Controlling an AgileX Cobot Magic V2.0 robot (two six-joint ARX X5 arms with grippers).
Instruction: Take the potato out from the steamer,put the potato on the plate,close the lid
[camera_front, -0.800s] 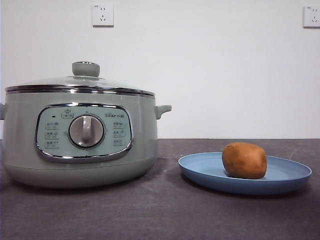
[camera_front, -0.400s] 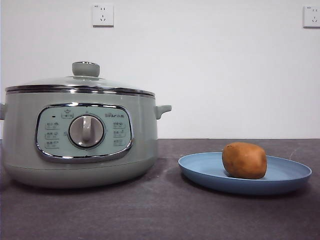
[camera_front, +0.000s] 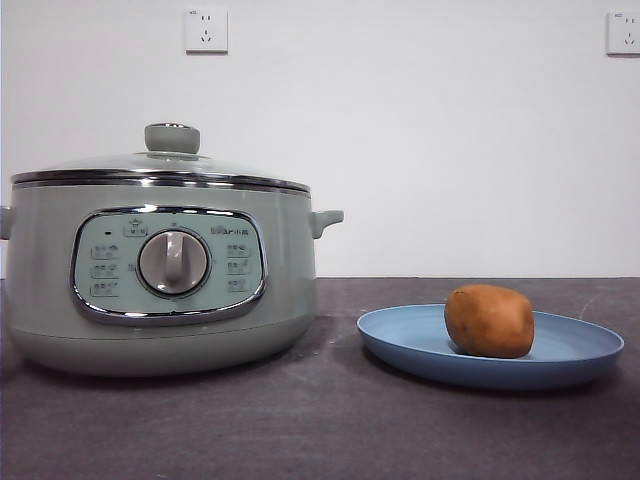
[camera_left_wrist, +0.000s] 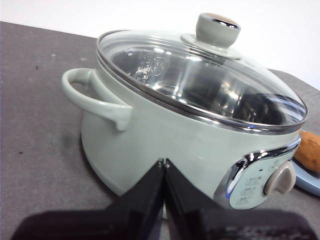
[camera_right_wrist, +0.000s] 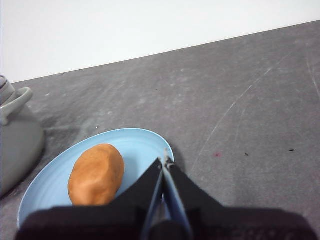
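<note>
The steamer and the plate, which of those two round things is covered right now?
The steamer: the glass lid sits closed on its chrome rim. The blue plate beside it lies open, with only the potato resting on it.

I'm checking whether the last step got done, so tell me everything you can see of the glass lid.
The lid is a round dome of clear glass with a chrome rim and a pale green knob capped in metal at its centre. It sits level and closed on the steamer, its rim resting on the pot's chrome edge all round. Through the glass the shiny inner pot shows, with no potato visible inside. Neither hand touches it.
</note>
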